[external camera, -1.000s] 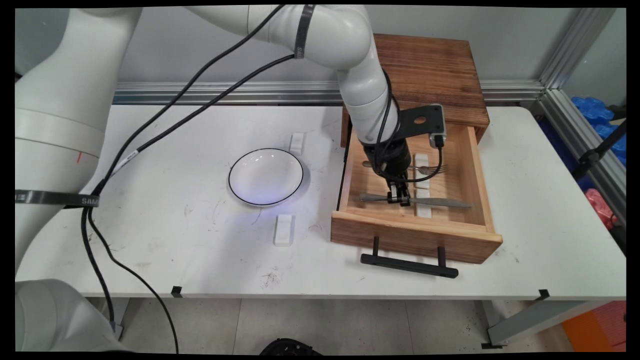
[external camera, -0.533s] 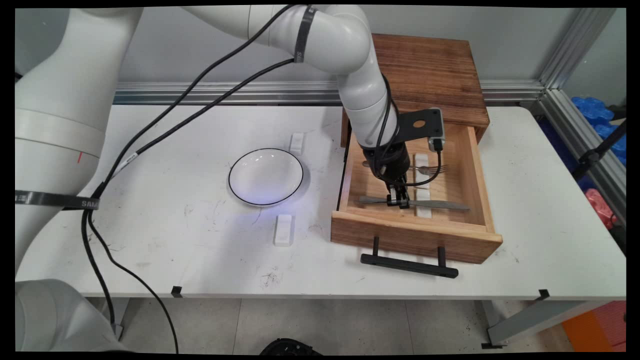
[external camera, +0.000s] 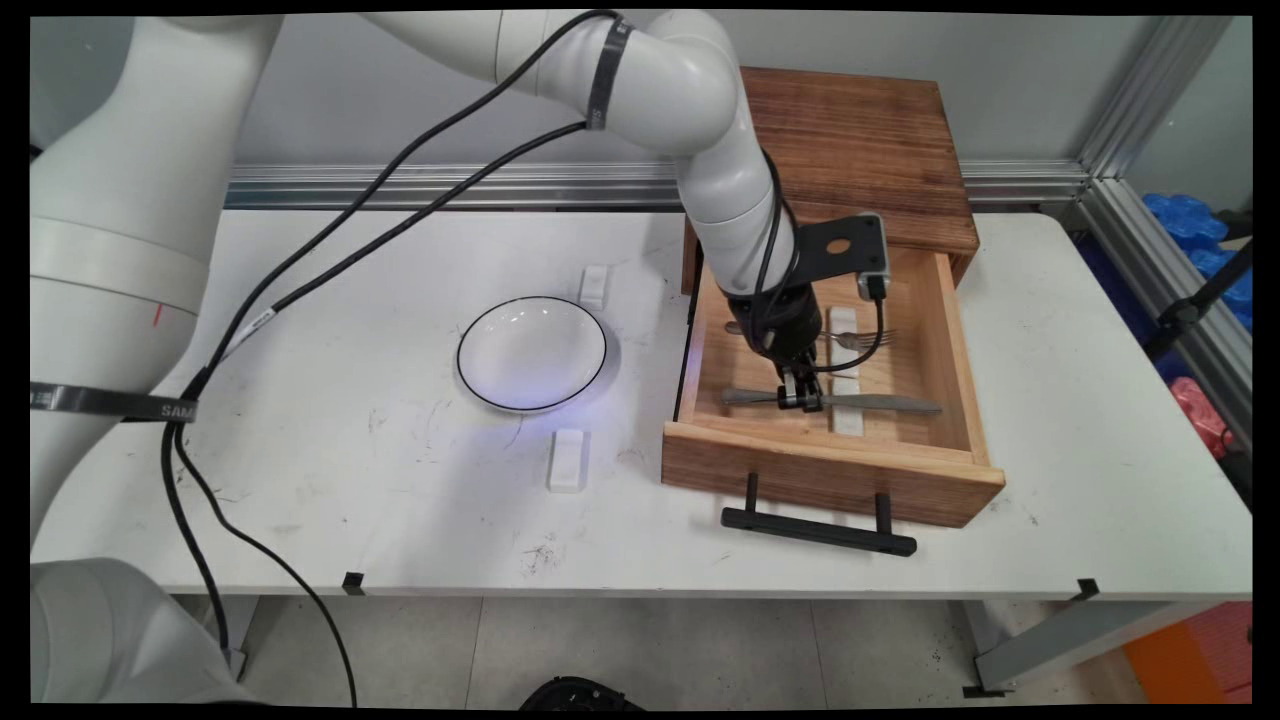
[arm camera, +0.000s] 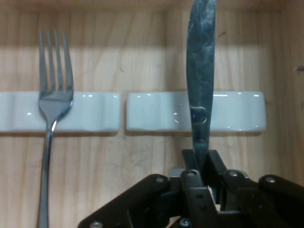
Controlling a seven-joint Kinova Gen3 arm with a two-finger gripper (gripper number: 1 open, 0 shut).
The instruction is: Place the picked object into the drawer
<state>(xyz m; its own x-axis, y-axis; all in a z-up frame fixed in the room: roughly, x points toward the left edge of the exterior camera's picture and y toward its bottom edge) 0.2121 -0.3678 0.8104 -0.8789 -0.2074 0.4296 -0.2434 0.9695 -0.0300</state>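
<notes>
Knife (external camera: 880,404) pinched by gripper (external camera: 798,400), fork (arm camera: 50,123) beside, inside drawer (external camera: 950,330)

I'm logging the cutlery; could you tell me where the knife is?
In the main view the knife lies in the open drawer near its front wall, gripped by the fingers, the fork beside it.

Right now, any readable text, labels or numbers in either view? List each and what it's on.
"SAM": white letters on the lower black strap at the main view's left edge; the rest is hidden behind the cable.
Upper black strap round the arm: white lettering, too small to read.
White cable tag: too small to read.
Knife, fork, wooden drawer: no markings visible.
</notes>
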